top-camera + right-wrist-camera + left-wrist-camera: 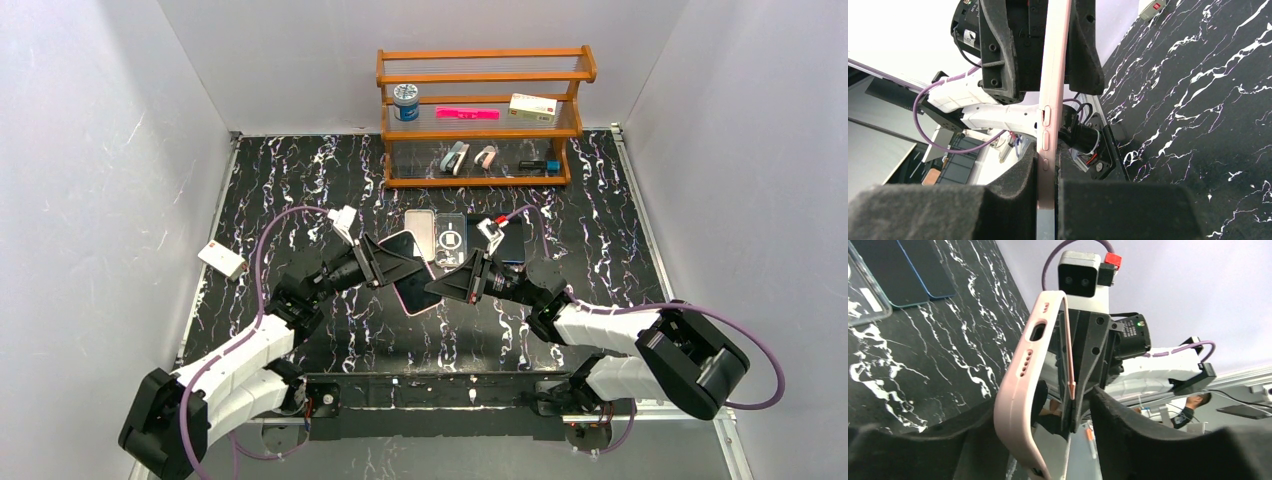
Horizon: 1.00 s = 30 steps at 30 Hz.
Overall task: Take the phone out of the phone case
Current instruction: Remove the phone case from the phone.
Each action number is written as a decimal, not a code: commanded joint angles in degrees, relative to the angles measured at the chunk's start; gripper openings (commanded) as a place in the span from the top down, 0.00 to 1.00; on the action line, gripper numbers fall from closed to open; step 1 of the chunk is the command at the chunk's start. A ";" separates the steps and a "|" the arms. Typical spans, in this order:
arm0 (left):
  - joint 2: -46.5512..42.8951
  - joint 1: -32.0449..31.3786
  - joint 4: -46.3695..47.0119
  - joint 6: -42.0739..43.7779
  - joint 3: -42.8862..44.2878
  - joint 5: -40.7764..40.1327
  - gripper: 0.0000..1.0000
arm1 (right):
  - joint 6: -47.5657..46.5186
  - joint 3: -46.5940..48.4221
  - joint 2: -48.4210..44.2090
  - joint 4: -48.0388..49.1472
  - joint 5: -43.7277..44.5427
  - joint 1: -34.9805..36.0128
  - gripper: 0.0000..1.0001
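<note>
A small white box [222, 260] lies near the left edge of the black marbled table [300, 190]. To its right, the left arm [250, 350] reaches in toward the middle. The left gripper [405, 268] has one finger on each side of a pink phone case [418, 303]. The right wrist camera shows these dark fingers [998, 50] standing open around the case. They are not yet gripping it.

The phone [408, 243] is still inside the case, dark screen up, and sits between the two grippers near the middle of the table. The left wrist camera sees the case end-on, showing its charging port and speaker holes.

The right gripper [435, 285] comes in from the other side and is clamped tight on the edge of the case. Its padded fingers [1013, 200] are closed flat on both faces just below the side buttons. The right arm [610, 330] stretches back to its base at the near right.

On the table behind the grippers lie a silver-edged slab [420, 228], a clear case [452, 238] and a dark blue phone [515, 240], left to right. A wooden rack [480, 78] stands against the back wall. It holds a blue-lidded jar [405, 102], a pink strip [467, 113] and a white carton [532, 106].
</note>
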 commanded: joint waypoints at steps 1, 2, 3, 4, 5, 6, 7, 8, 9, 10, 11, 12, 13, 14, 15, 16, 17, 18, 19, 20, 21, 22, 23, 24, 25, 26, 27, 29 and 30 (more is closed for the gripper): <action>-0.48 -0.85 3.45 -0.21 0.15 0.52 0.56 | 0.11 2.25 -0.88 7.95 0.30 -0.15 0.99; -0.82 -0.85 3.47 -0.27 -0.01 0.01 0.63 | -0.29 2.39 -1.11 7.16 0.33 -0.15 0.99; -1.24 -0.85 3.50 -0.51 -0.17 -0.54 0.71 | -0.74 2.58 -1.15 6.34 0.31 -0.15 0.99; -1.60 -0.85 3.55 -0.70 -0.30 -1.14 0.80 | -1.25 2.74 -1.31 5.63 0.19 -0.15 0.99; -1.88 -0.85 3.56 -0.97 -0.47 -1.68 0.88 | -1.71 2.87 -1.47 5.06 0.14 -0.15 0.99; -2.15 -0.85 3.56 -1.32 -0.55 -2.25 0.93 | -2.09 2.94 -1.60 4.58 0.22 -0.15 0.99; -2.46 -0.91 3.56 -1.72 -0.66 -3.04 0.98 | -2.55 2.99 -1.81 4.09 0.36 -0.10 0.94; -2.76 -0.94 3.56 -2.24 -0.87 -3.98 1.00 | -3.05 2.95 -2.14 3.54 0.85 -0.02 0.90; -3.34 -0.94 3.56 -2.84 -1.05 -5.46 1.00 | -3.64 2.91 -2.50 2.78 1.46 0.17 0.85; -3.74 -0.94 3.56 -3.41 -1.26 -6.82 1.00 | -4.35 2.95 -2.77 1.98 2.19 0.59 0.78; -4.15 -0.94 3.60 -4.01 -1.48 -8.18 1.00 | -5.09 2.92 -3.00 1.34 2.94 1.04 0.70; -4.49 -0.94 3.64 -4.62 -1.62 -9.44 1.00 | -5.77 2.78 -3.10 1.17 3.75 1.56 0.62; -4.78 -0.94 3.71 -5.32 -1.79 -10.74 1.00 | -6.31 2.61 -3.11 1.11 4.70 2.21 0.56; -5.05 -0.94 3.85 -6.03 -1.90 -12.00 1.00 | -6.68 2.49 -3.09 1.15 5.48 2.83 0.51; -5.24 -0.94 4.01 -6.80 -2.04 -13.26 1.00 | -7.09 2.47 -2.81 1.23 6.10 3.43 0.46; -5.42 -0.94 4.26 -7.61 -2.17 -14.41 1.00 | -7.29 2.46 -2.67 1.46 6.61 3.92 0.41; -5.57 -0.94 4.45 -8.25 -2.30 -15.55 1.00 | -7.48 2.39 -2.34 1.94 7.27 4.56 0.38; -5.64 -0.99 4.63 -8.97 -2.41 -16.72 1.00 | -7.87 2.44 -2.05 2.24 7.97 5.21 0.36; -5.67 -0.98 4.88 -9.55 -2.56 -17.61 1.00 | -8.35 2.53 -1.68 2.37 8.61 6.14 0.34; -5.74 -1.00 5.19 -10.18 -2.66 -18.66 1.00 | -8.95 2.67 -1.32 2.53 9.23 6.93 0.33; -5.68 -0.95 5.55 -10.58 -2.70 -19.46 1.00 | -9.30 2.72 -0.93 2.89 9.75 7.42 0.33; -5.54 -1.02 5.97 -10.83 -2.66 -20.05 1.00 | -9.26 2.62 -0.48 3.76 10.22 7.90 0.33; -5.31 -1.03 6.36 -11.09 -2.56 -20.46 1.00 | -9.03 2.44 0.00 4.84 10.57 8.27 0.33; -5.05 -1.03 6.78 -11.41 -2.46 -20.76 1.00 | -8.66 2.24 0.50 6.09 10.71 8.40 0.33; -4.78 -1.03 7.30 -11.77 -2.47 -21.02 1.00 | -8.27 2.21 0.99 6.90 10.79 8.54 0.34; -4.56 -1.07 7.95 -12.13 -2.49 -21.34 1.00 | -8.03 2.24 1.40 7.49 10.72 8.62 0.34; -4.34 -1.11 8.50 -12.35 -2.38 -21.60 1.00 | -7.85 2.33 1.89 8.26 10.67 8.82 0.35; -3.96 -1.18 9.18 -12.65 -2.31 -22.25 1.00 | -7.44 2.57 2.87 9.97 10.48 9.17 0.37; -3.80 -1.27 9.45 -12.76 -2.23 -22.40 1.00 | -7.34 2.80 3.39 10.65 10.31 9.38 0.38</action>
